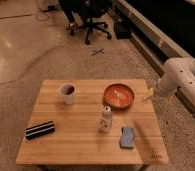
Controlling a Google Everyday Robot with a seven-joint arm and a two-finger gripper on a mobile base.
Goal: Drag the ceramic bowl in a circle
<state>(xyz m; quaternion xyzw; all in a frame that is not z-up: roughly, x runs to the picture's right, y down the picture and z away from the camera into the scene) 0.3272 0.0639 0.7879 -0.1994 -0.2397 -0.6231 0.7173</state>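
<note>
The ceramic bowl point(118, 95) is a wide, shallow orange-red bowl with pale marks inside. It sits on the wooden table point(81, 135) near the far right edge. My gripper point(148, 95) hangs at the end of the white arm point(178, 75), just past the table's right edge. It is a little to the right of the bowl and apart from it.
A white cup point(67, 93) with a dark inside stands at the far left of the table. A small bottle point(106, 119) stands in the middle, a blue sponge point(127, 138) at the near right, a black bar point(39, 129) at the near left. An office chair point(91, 20) stands behind.
</note>
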